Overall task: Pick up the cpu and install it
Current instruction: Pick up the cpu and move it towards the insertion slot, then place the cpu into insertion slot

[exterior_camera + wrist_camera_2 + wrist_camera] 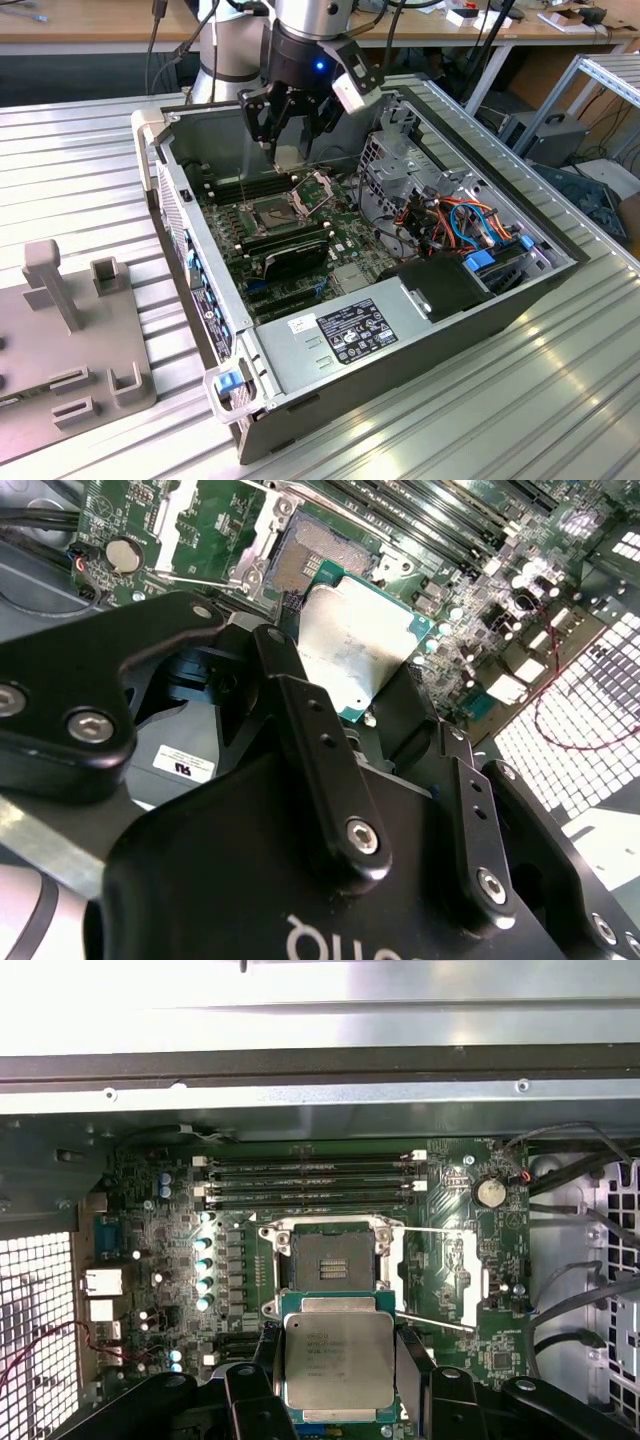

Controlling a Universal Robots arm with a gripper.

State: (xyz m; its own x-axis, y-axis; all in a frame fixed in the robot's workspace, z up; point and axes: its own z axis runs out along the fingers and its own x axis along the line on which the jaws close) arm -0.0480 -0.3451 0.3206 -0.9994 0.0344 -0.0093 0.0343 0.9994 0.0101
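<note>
Aloft: flat square matte-silver cpu (338, 1360)

Desk (500, 425): ribbed metal, carried an open computer case (400, 375).
Motherboard (150, 1250): green, lay inside the case.
Grey fixture (70, 340): stood beside the case, at the exterior view's left.
Cables (450, 215): orange and blue, inside the case.

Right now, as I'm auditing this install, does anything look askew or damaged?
Nothing stands out. The cpu is held square in the gripper, not yet in the socket, which lies open and empty.
</note>
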